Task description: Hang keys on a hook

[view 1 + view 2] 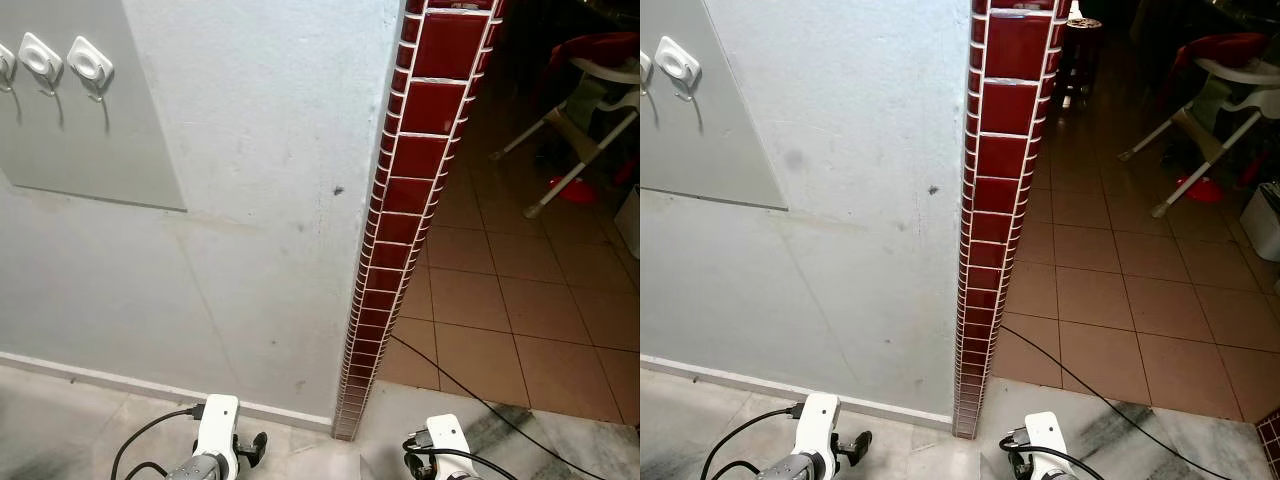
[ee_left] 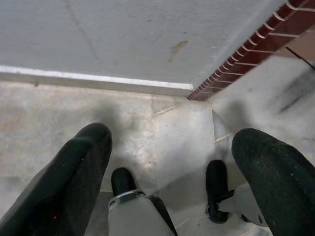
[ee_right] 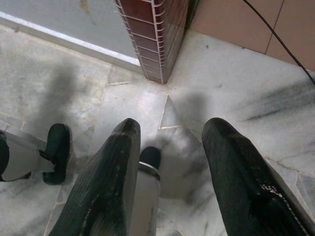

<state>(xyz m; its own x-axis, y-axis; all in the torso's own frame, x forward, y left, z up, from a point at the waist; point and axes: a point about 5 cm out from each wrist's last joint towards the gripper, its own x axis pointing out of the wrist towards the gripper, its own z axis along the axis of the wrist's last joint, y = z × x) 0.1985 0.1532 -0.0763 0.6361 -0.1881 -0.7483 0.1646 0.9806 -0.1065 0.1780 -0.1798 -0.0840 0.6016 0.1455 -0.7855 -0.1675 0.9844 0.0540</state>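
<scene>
Three white square hooks (image 1: 88, 62) sit in a row on a grey panel (image 1: 110, 150) high on the wall, at the upper left; one hook (image 1: 678, 62) shows in the right eye view too. Both arms hang low by the floor: the left arm (image 1: 215, 440) and the right arm (image 1: 445, 445). My left gripper (image 2: 167, 162) is open above the marble floor, with nothing between its fingers (image 2: 74, 177). The right gripper (image 3: 172, 147) is likewise open and holds nothing, near the foot of the tiled corner.
A red-tiled wall edge (image 1: 410, 180) ends the pale wall right in front of me. Beyond it lie terracotta floor tiles (image 1: 520, 310), a black cable (image 1: 470, 395) across the floor, and a white-legged chair (image 1: 590, 110) at the far right.
</scene>
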